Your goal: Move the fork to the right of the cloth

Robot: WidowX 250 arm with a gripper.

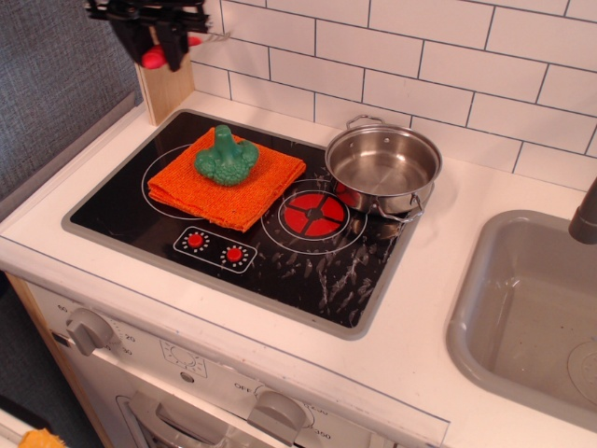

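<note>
White tile backs the toy kitchen bench, and at the top left corner of the view we carry the fork high above the black stovetop. Our fingers are clamped around its red handle; the silver tines poke out sideways toward the tiles, and the red butt end shows just below the grip. We judge the fork light and stiff, its ribbed handle giving a sure hold, so the grip near the handle's middle looks sound, though the tines could swing if it pivots.

Below and to the right lies the cloth, orange and folded, over the left burner ring, with a green broccoli toy sitting on it. Right of the cloth we see the red burner ring, and just beyond it a steel pot. We judge the drop spot to be that bare strip between cloth and pot, which is narrow. A sink lies well apart at the right.
</note>
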